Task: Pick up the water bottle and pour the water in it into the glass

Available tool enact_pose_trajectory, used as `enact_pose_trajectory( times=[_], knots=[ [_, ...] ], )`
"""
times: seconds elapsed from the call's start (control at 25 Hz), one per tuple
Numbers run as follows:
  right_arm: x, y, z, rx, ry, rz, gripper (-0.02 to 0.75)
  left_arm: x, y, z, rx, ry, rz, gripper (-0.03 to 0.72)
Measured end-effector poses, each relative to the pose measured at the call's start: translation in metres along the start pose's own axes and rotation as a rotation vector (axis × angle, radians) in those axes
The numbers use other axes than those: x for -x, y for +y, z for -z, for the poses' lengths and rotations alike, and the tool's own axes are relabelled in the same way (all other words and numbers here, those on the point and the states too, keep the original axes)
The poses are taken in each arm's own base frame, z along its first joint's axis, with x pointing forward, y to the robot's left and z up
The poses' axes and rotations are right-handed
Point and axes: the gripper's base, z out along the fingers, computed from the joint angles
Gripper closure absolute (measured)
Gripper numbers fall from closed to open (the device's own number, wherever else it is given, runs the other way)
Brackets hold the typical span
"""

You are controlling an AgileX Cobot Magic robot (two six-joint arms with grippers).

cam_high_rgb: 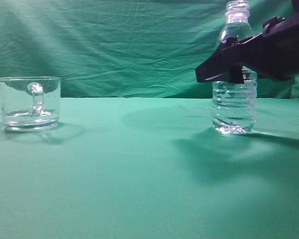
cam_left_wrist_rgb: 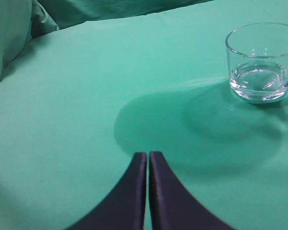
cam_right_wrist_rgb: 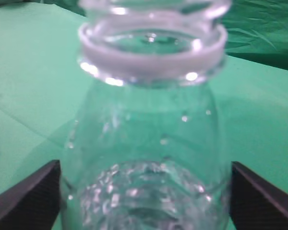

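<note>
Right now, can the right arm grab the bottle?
Probably yes. The right arm's fingers are spread on both sides of the bottle, and nothing sits between them and it. Contact isn't clear.

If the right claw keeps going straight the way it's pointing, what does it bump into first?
Most likely the water bottle. In the right wrist view it stands between the open fingers of the right gripper, straight ahead. Whether they touch yet is unclear.

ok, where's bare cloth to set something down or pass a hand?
Widest free patch: the green cloth between the glass on the left and the water bottle on the right, running to the near edge. Left wrist view shows more bare cloth left of the glass, ahead of the shut left gripper. Crowded: around the bottle, where the open right gripper flanks it.
</note>
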Motion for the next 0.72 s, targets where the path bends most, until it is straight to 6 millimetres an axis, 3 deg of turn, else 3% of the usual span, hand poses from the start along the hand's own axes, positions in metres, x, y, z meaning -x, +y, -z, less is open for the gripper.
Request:
enact_pose_trajectory(
  times=[0.12,0.64,0.72],
  knots=[
    [0.001,0.001,0.007,-0.016,-0.003,-0.011,0.149,0.0,0.0,0.0,0.0,0.0,0.0,0.688],
    [0.045,0.01,0.056,-0.065,-0.1,-0.014,0.128,0.0,0.0,0.0,0.0,0.0,0.0,0.688],
    [0.055,0.011,0.066,-0.078,-0.115,-0.004,0.215,0.0,0.0,0.0,0.0,0.0,0.0,0.688]
  ],
)
